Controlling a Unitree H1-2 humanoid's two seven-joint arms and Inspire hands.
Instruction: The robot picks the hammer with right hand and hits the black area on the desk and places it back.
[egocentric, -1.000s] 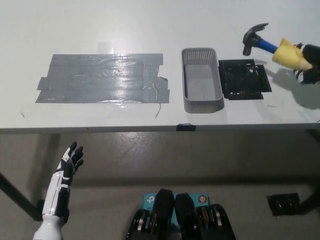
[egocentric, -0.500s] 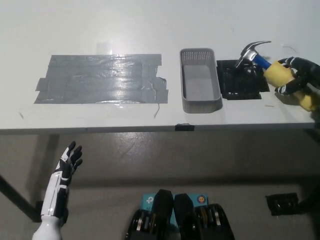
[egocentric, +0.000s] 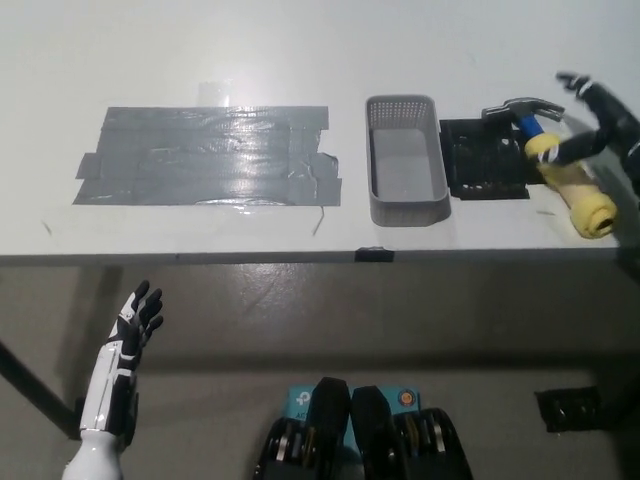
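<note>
Hammer (egocentric: 555, 160): lying near the desk's (egocentric: 300, 45) right edge, head over the black area (egocentric: 483, 158), yellow handle toward the front edge.
Right hand (egocentric: 598, 115): fingers spread, loose over the handle, not clasping it.
Basket (egocentric: 405, 160): just left of the black area.
Left hand (egocentric: 135, 318): open, below the desk's front edge.

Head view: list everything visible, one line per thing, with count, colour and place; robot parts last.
table: one, white, fills the upper half of the picture
tape patch: one, grey and shiny, on the table's left half
basket: one, grey, empty, on the table right of centre
black area: one, black, right of the basket
hammer: one, dark head, blue neck, yellow handle, lying by the black area
black item: one, on the floor, lower right
left hand: white, open, below the table edge, resting
right hand: black, open, over the hammer
</note>
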